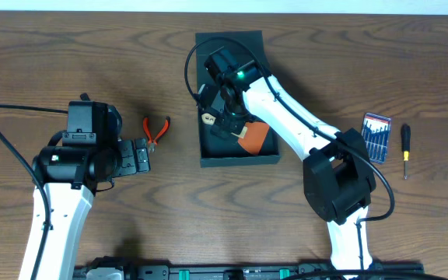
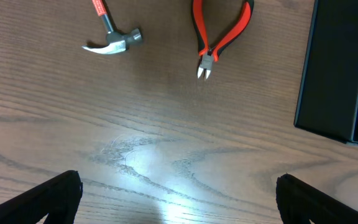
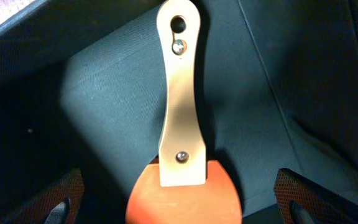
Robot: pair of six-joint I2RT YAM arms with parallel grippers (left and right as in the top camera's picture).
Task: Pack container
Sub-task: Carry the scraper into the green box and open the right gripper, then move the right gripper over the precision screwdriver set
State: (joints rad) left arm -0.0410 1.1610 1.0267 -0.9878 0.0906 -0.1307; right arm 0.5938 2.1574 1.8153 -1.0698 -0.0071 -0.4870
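While the spread right gripper hovers inside the one box over one scraper, the spread left gripper sits well left of it.

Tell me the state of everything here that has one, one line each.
Box: lid open, scraper inside.
Scraper: lying flat in the box, ungripped.
Pliers: lying on the table, ungripped.
Hammer: lying on the table.
Left claw: open, empty.
Right claw: open, above the scraper.
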